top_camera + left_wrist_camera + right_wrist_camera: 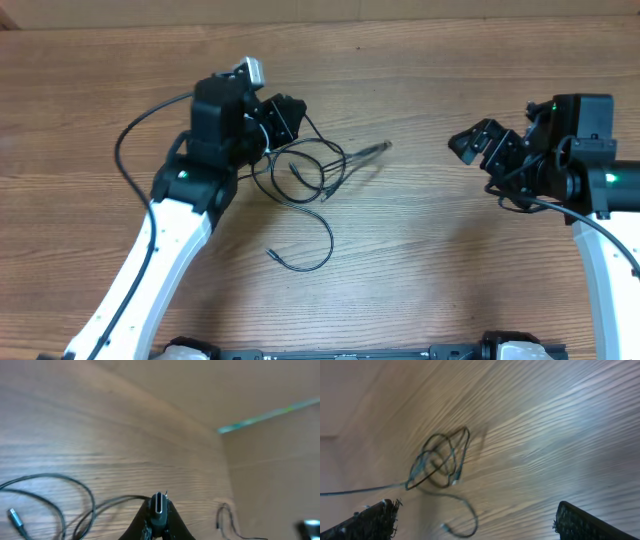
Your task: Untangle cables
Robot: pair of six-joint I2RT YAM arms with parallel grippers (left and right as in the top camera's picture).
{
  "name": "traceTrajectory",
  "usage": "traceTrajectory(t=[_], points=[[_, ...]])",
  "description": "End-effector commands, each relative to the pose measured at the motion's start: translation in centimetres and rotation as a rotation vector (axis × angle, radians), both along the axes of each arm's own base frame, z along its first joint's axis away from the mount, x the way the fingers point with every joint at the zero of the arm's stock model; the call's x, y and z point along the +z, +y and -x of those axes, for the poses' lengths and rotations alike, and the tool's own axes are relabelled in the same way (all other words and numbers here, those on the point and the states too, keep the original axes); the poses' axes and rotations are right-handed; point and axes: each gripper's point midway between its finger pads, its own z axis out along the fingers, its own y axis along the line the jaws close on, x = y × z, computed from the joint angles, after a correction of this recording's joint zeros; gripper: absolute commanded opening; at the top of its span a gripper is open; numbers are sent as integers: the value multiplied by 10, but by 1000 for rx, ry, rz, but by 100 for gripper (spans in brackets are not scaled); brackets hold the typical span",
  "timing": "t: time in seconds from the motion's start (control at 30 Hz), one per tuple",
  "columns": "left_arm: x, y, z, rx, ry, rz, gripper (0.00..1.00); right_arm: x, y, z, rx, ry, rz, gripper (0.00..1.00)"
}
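On my left, the left claw (288, 120) is raised well above the wooden table (420, 260), its fingers pressed together and pinching the end of one cord. Through the left wrist camera I see that small plug (159, 503) standing up between the closed fingertips.

The cables (305, 170) lie in a loose black tangle just right of that claw, overlapping in several loops. One strand reaches out to the right and ends in a loose plug. Another curls down toward my side of the table in an open hook.

Further right, well apart from the tangle, the right claw (478, 150) faces it, spread wide and holding nothing. Its wrist camera shows the tangle between its two fingertips.
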Motion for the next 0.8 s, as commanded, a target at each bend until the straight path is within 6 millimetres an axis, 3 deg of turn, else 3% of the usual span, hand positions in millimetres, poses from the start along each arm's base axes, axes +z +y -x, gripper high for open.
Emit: traceTrajectory(t=[0.0,0.13,0.47,0.77], points=[[37,2,9,-11,-99,15,4,-2,28,4,86,20,-150,100],[47,3,13,-11,-124,23,4,-13,49,0,156,27,-240,100],[47,3,13,-11,-122,22,4,-50,112,-14,313,73,-253,100],[43,1,16,-25,-104,26,4,-64,122,-39,127,165,-336,99]])
